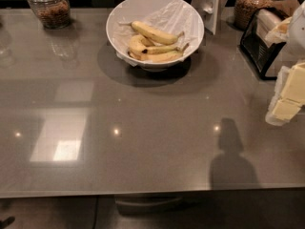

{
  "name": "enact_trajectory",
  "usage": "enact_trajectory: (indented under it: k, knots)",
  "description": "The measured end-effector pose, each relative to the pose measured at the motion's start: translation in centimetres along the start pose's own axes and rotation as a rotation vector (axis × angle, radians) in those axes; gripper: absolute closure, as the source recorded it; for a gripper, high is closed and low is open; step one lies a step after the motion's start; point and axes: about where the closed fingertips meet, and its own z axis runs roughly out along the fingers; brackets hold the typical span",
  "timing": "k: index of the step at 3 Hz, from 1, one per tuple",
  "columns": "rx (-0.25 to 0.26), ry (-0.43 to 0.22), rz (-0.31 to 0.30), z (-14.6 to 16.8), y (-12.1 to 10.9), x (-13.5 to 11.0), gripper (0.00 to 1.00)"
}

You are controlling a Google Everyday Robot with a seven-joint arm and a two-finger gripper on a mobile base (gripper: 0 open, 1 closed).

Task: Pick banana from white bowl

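Observation:
The white bowl (190,20) stands at the back middle of the grey counter, lined with crinkled white paper. Several bananas lie in it. The banana (155,32), long, nearly straight and full yellow, lies on top, its thin stem end pointing right. A short curved banana (137,45) lies left of it, and slimmer paler ones (164,56) lie in front. My gripper (286,99), white and pale yellow, hangs at the right edge of the view, well to the right of the bowl and nearer the front, above the counter.
A glass jar (48,6) stands at the back left and another (251,5) at the back right. A white stand (209,6) is just right of the bowl. A black wire holder (261,44) sits at the right. The counter's front edge (143,193) runs across the bottom.

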Motion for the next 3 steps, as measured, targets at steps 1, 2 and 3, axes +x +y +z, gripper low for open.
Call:
enact_trajectory:
  k: [1, 2, 3]
  knots:
    - [0.0, 0.0, 0.0, 0.0, 0.0, 0.0, 0.0]
    - [0.024, -0.113, -0.02, -0.2, -1.1, -2.3, 0.0]
    - [0.056, -0.296, -0.037, 0.0, -3.3, -6.4, 0.0]
